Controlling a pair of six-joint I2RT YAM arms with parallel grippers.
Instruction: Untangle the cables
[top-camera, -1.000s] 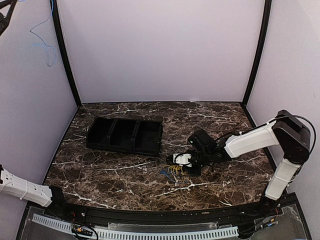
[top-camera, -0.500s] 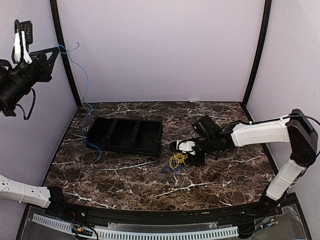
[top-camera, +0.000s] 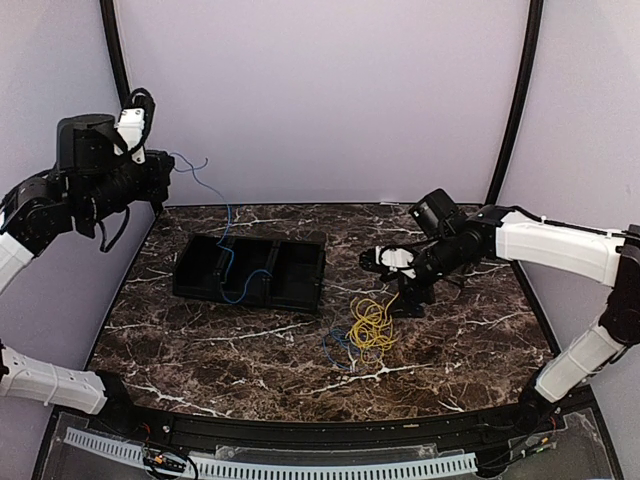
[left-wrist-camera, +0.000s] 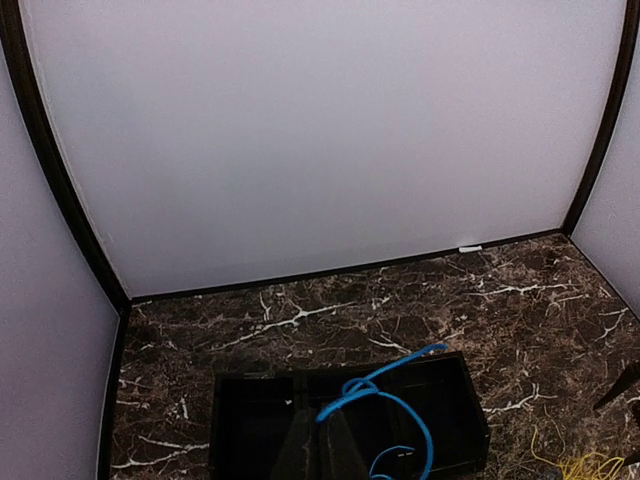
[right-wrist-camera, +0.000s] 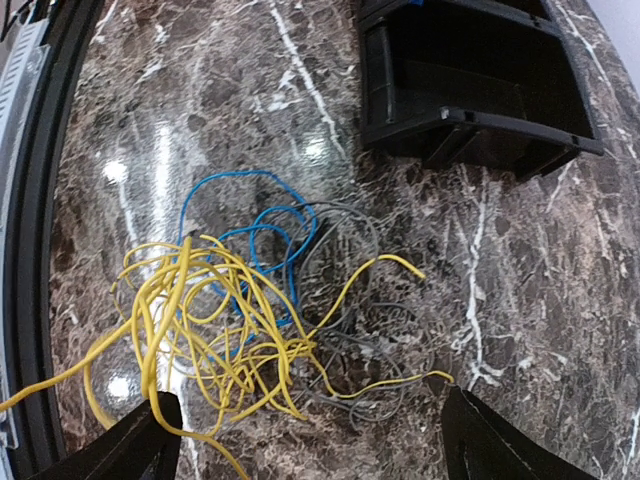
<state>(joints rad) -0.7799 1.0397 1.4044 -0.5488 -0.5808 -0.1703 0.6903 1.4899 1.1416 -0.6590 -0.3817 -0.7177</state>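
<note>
My left gripper (top-camera: 168, 170) is raised at the upper left, shut on a blue cable (top-camera: 226, 240) that hangs down into the black tray (top-camera: 250, 238). In the left wrist view the fingers (left-wrist-camera: 322, 418) pinch that blue cable (left-wrist-camera: 385, 388) above the tray (left-wrist-camera: 470, 415). My right gripper (top-camera: 396, 282) hovers open just behind a tangle on the table. The tangle holds a yellow cable (top-camera: 372, 322), another blue cable (top-camera: 335, 346) and a dark grey cable. The right wrist view shows the yellow cable (right-wrist-camera: 200, 330), blue cable (right-wrist-camera: 265, 225) and grey cable (right-wrist-camera: 372, 335) below my open right gripper (right-wrist-camera: 308, 400).
The black three-compartment tray (right-wrist-camera: 480, 120) lies left of centre on the marble table (top-camera: 230, 350). Pale walls with black corner posts (top-camera: 505, 120) close in the back and sides. The black front rail (right-wrist-camera: 40, 200) runs close to the tangle.
The left arm has swung down and right, laying its blue cable into the tray. The right gripper opened, dropped the yellow cable onto the tangle, and drew back and up.
</note>
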